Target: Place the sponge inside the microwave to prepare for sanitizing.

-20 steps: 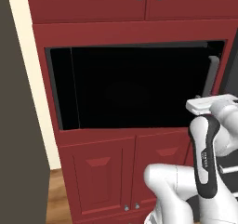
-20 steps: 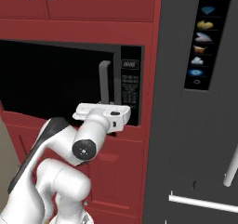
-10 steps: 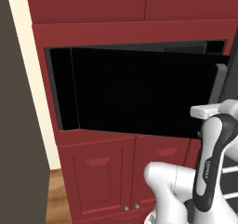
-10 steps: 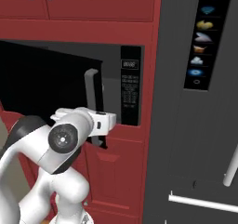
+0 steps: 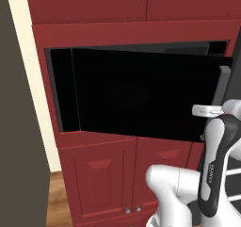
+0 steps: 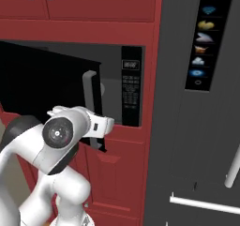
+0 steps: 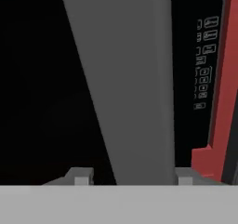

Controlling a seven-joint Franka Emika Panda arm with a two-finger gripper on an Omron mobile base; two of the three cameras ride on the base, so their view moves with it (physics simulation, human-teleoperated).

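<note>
The microwave's black glass door [image 5: 141, 94] stands partly swung out from the red cabinetry. Its grey upright handle [image 6: 89, 86] is on the free edge. The black button panel [image 6: 131, 86] sits to the right of the opening. My gripper [image 7: 133, 176] is at that handle [image 7: 125, 79]. The two fingertips stand on either side of the bar, wider apart than it is, and hold nothing. In the right base view the hand [image 6: 96, 126] hangs just in front of the door's lower corner. The sponge is out of view.
A tall dark fridge [image 6: 201, 103] with a column of icons and a silver bar handle stands right of the microwave. Red cabinet doors [image 5: 103, 174] lie below, more [image 5: 94, 0] above. A dark panel [image 5: 14, 127] closes the left side.
The door has swung further out to the left, pulled by my hand on the handle. The fingers, shut on the handle before, have spread apart.
</note>
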